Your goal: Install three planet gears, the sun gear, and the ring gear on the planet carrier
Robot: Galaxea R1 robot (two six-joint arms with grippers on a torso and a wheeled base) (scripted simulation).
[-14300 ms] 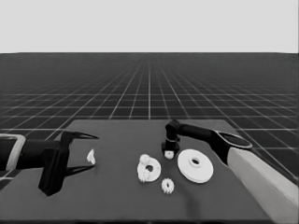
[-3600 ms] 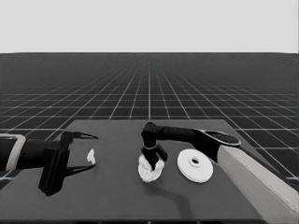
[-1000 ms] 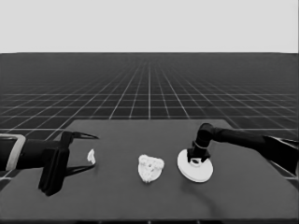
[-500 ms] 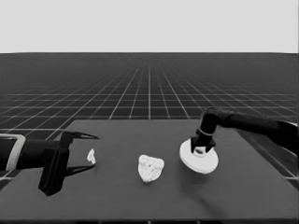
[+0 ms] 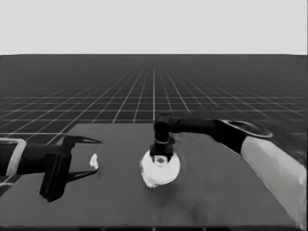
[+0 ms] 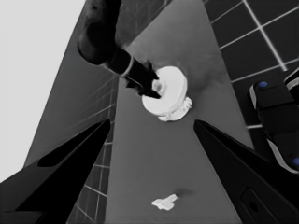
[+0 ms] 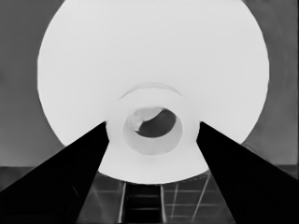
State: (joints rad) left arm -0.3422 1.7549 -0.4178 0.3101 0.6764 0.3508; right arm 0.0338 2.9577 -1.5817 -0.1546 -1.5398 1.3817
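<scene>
At mid-worktop (image 5: pixel 216 192), the right gripper (image 5: pixel 161 158) held the larger round white part (image 5: pixel 161 168) by its raised hub, jaws closed on it, over toothed white gears (image 6: pixel 184 106) peeking beneath. The left gripper (image 5: pixel 82 156) waited at the left end, jaws wide, beside a thin white piece (image 5: pixel 94 160)

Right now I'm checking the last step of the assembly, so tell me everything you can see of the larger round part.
The larger round part is a thick white disc, plastic-looking, with a raised hub and a small hole in its middle. It is held roughly level near the table's middle, just above the gear stack, whose teeth peek out beneath one edge. The right gripper comes straight down on it, its fingers either side of the hub. The left gripper is parked away at the table's left end.
</scene>
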